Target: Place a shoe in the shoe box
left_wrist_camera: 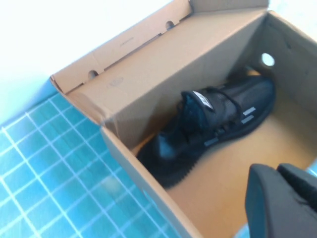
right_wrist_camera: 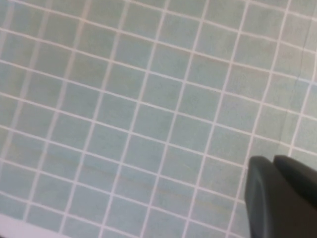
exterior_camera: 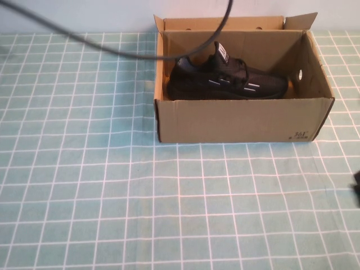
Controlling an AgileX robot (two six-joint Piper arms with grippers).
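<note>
Already the shoe [exterior_camera: 228, 79] lies inside the shoe box [exterior_camera: 242, 121], along its far wall, toe pointing right. Left gripper [left_wrist_camera: 285, 198] hovers above the box's near side, holding nothing, fingers apparently together. Right gripper [right_wrist_camera: 282, 196] hangs over bare checked cloth [exterior_camera: 84, 197] at near right, seemingly closed, empty. Judged placed; next, pull clear.

Black mesh shoe [exterior_camera: 228, 80] with white dash marks and a white tab, inside a brown cardboard shoe box [exterior_camera: 242, 119] with small dark print. Teal surface [exterior_camera: 112, 197] gridded with white lines.
</note>
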